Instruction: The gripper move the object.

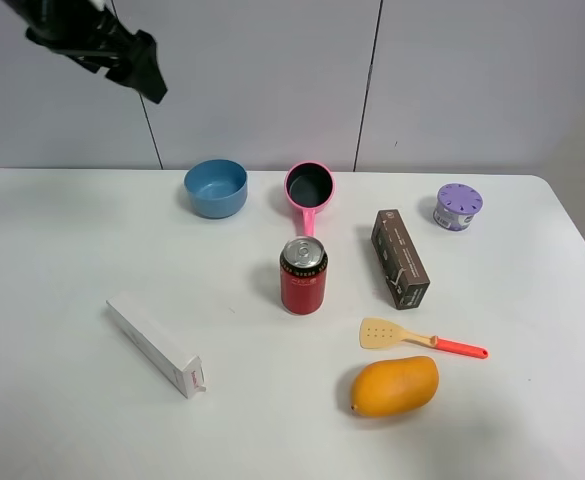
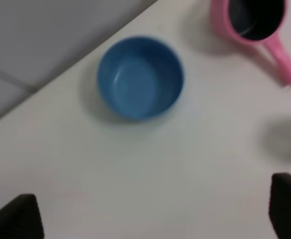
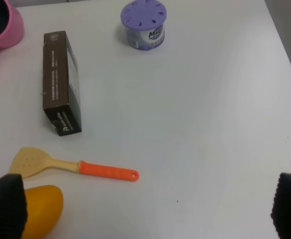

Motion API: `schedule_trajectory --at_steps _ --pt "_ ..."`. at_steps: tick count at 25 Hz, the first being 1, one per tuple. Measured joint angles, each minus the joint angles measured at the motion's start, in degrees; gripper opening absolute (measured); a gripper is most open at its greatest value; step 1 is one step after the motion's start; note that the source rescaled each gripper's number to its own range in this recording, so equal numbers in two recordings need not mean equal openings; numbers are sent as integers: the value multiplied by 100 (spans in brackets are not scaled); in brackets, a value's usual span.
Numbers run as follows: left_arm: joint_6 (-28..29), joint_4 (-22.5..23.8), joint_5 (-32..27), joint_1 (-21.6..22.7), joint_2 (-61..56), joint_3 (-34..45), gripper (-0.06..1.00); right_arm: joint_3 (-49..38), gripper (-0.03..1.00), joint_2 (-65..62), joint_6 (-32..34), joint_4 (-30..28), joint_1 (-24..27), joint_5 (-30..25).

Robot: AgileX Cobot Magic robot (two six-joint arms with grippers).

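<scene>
White table (image 1: 62,260) with spatula (image 1: 422,339), can (image 1: 303,275)

On the white table (image 1: 62,420), the yellow-bladed toy spatula (image 1: 420,339) lies just behind the orange mango (image 1: 394,386), before the dark brown carton (image 1: 400,258), perhaps just apart; the red drink can (image 1: 303,275) stands left, before the pink saucepan (image 1: 309,186).

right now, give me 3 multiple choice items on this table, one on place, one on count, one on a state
1. The spatula lies next to:
A. the mango
B. the blue bowl
C. the white box

2. Boxes on the table:
A. one
B. two
C. four

3. The left gripper is:
A. shut on the can
B. holding the pan
C. open, holding nothing

Answers:
1 A, the mango sits just in front of the spatula.
2 B, the white box and the brown box.
3 C, its fingers stand wide apart over bare table.
</scene>
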State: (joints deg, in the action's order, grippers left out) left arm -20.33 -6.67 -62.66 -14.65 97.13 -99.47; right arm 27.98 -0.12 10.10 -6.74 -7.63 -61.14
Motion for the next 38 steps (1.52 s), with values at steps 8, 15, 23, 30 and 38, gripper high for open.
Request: schedule_trajectory --at_steps 8,15,23,30,38 --pt "0 0 442 1067 -1945 2483 93 0 100 0 0 0 0 0" --pt "40 17 465 1840 -4242 4527 93 0 100 0 0 0 0 0" --pt "463 -7 467 1894 -6363 5756 93 0 100 0 0 0 0 0" --pt "503 -7 409 1894 -7799 6700 93 0 100 0 0 0 0 0" --pt "509 58 189 1894 -8845 7000 93 0 100 0 0 0 0 0"
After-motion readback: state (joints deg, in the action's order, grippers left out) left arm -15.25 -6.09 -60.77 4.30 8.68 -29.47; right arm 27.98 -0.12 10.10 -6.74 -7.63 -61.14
